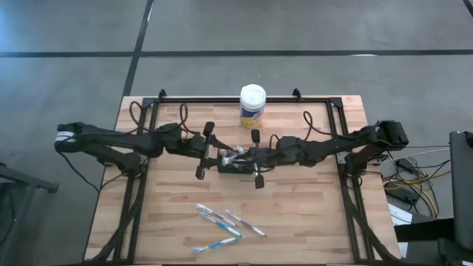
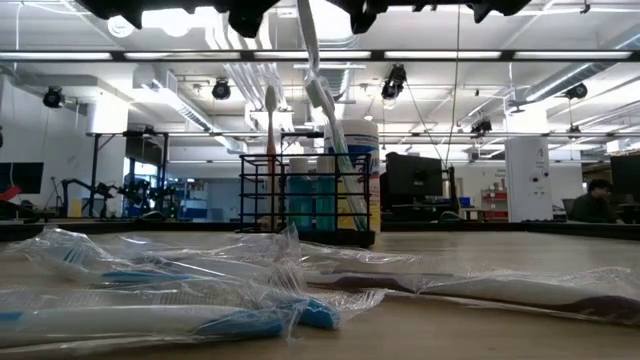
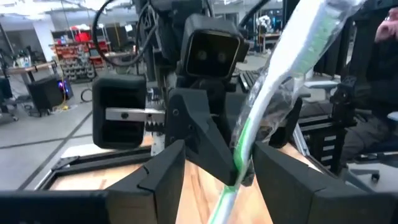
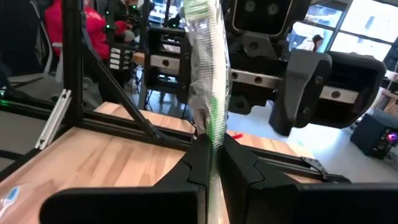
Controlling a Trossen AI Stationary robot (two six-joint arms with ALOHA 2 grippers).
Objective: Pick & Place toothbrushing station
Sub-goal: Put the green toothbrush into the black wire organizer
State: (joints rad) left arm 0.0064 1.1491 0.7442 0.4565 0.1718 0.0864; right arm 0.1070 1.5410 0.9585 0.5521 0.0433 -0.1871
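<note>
Centrally, the right gripper (image 4: 211, 163) is shown clamped on a wrapped green toothbrush (image 4: 208, 74); the left gripper (image 3: 214, 171) stands open around the same shaft. Directly beneath both lies the toothbrushing station (image 1: 235, 165). Slippery wrapping could let the brush tilt and miss its slot.

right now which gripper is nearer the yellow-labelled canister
Right. The right gripper, shut on a wrapped toothbrush over the black holder, sits almost directly in front of the canister; the open left gripper lies further left.
</note>
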